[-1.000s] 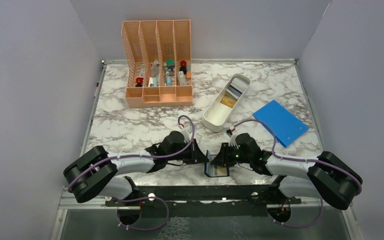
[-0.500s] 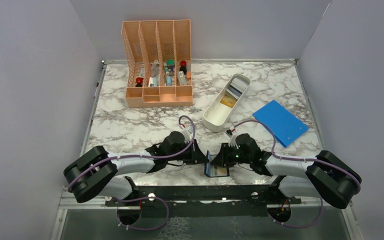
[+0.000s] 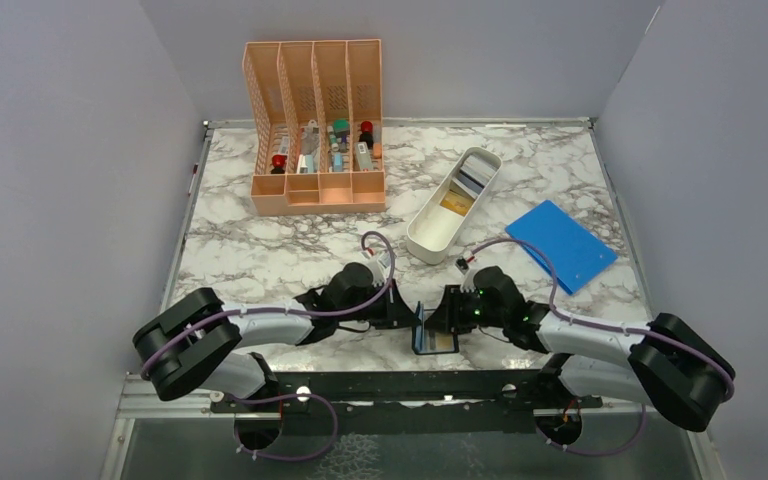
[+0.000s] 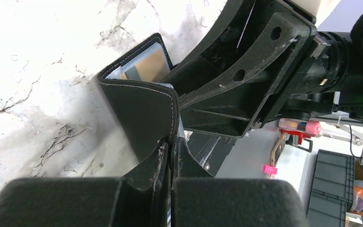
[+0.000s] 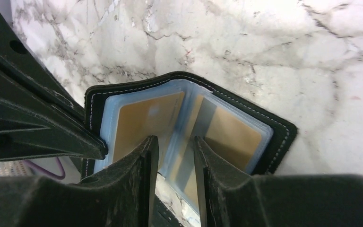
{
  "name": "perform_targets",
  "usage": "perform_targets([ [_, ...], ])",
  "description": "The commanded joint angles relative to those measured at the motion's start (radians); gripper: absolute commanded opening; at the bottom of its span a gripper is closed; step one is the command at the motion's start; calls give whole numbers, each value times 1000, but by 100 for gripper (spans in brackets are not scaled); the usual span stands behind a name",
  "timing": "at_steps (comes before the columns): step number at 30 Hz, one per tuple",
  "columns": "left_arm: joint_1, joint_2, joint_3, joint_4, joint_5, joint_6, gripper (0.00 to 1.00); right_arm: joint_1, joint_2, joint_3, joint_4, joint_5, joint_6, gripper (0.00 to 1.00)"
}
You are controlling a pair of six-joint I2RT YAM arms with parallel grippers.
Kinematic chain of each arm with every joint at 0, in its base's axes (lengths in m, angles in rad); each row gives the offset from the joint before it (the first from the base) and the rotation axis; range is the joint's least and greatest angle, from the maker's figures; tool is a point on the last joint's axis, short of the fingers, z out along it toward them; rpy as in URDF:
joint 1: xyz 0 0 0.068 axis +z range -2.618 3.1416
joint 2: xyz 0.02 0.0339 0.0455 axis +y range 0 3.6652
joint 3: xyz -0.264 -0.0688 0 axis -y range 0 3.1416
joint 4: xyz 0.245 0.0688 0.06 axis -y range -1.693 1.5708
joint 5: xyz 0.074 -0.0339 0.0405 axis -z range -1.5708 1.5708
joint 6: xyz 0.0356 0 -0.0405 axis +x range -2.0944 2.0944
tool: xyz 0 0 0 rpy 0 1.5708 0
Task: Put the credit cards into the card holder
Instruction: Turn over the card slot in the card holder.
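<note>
Right wrist view: your right gripper (image 5: 176, 142) has eased narrowly open over the wallet (image 5: 189, 101), tan cards (image 5: 144, 118) seated; left gripper (image 4: 171, 146) has clamped its cover, near the tray (image 3: 422, 238).

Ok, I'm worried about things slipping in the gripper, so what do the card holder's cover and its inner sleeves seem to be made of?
The card holder cover looks like black leather or faux leather: matte, with pale stitching along the edge. Its inner sleeves look like soft clear plastic, bluish and slightly glossy, with a tan card showing through.
</note>
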Motion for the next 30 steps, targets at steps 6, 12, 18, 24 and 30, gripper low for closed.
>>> perform_targets([
  [6,-11,-32,148,-372,-144,116,0,5,-157,82,-308,142,-64,42],
  [12,-11,-72,246,-616,-205,163,0,6,-231,89,-371,173,-67,42],
  [18,-10,-99,278,-780,-246,172,0,6,-214,89,-374,165,-78,41],
  [24,-10,-97,361,-897,-289,193,0,6,-160,68,-306,155,-74,39],
  [30,-15,-16,425,-893,-256,204,0,7,-92,48,-229,137,-65,36],
])
